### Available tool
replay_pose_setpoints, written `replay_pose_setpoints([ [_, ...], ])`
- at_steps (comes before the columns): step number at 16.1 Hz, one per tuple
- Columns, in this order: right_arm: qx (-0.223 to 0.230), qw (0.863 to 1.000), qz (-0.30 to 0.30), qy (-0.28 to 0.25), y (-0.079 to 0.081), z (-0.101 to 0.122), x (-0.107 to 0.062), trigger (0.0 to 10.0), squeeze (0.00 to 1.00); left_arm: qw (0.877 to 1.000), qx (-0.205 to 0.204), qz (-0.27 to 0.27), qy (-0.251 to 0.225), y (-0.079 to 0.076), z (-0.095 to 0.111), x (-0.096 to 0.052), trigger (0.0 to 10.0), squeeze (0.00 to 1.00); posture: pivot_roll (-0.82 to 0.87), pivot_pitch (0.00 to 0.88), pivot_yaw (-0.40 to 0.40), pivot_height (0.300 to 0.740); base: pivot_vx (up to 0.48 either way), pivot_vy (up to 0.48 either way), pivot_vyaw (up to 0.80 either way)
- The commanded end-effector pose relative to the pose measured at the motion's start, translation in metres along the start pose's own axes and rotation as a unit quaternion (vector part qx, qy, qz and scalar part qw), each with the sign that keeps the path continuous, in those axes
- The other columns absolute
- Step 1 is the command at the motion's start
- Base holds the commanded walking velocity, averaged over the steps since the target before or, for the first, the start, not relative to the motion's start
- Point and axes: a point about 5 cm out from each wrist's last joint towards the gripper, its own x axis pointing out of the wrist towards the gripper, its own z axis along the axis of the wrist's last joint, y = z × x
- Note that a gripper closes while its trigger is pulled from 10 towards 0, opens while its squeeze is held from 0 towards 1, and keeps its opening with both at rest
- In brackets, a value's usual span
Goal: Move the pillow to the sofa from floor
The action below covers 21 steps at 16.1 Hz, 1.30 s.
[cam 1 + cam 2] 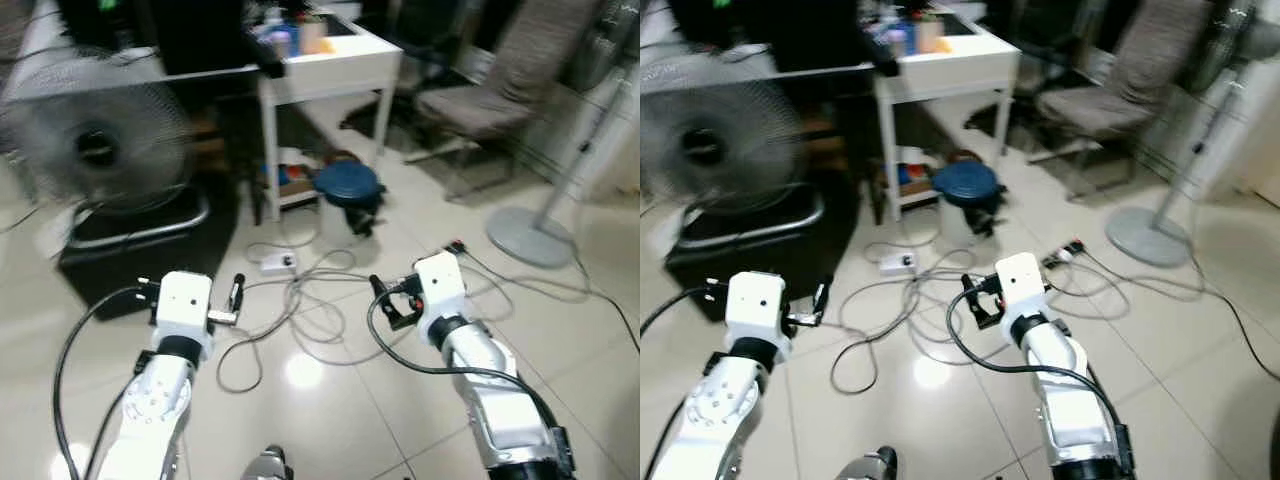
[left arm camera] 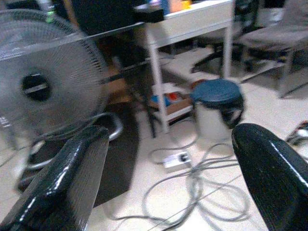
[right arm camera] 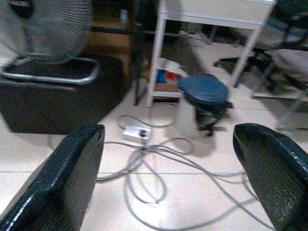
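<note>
Both arms are held out low over a pale tiled floor. My left gripper points forward toward a tangle of cables; in the left wrist view its two black fingers stand wide apart with nothing between them. My right gripper hovers over the same cables, and in the right wrist view its fingers are also spread open and empty. The left gripper and the right gripper both look toward a blue-lidded bin.
Grey cables and a white power strip lie ahead on the floor. Beyond stand a blue-lidded bin, a white table, a fan on a black box, a chair and a round stand base.
</note>
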Motion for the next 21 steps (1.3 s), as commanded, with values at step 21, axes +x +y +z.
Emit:
replay_pose_setpoints([
  [21,0.033,0.999,0.036,0.013,0.010,-0.001,0.008,10.0,0.00,0.999,0.033,0.034,-0.014,0.004,0.003,-0.001,10.0,0.00,0.12,0.000,-0.052,0.740,0.000,0.000,0.80],
])
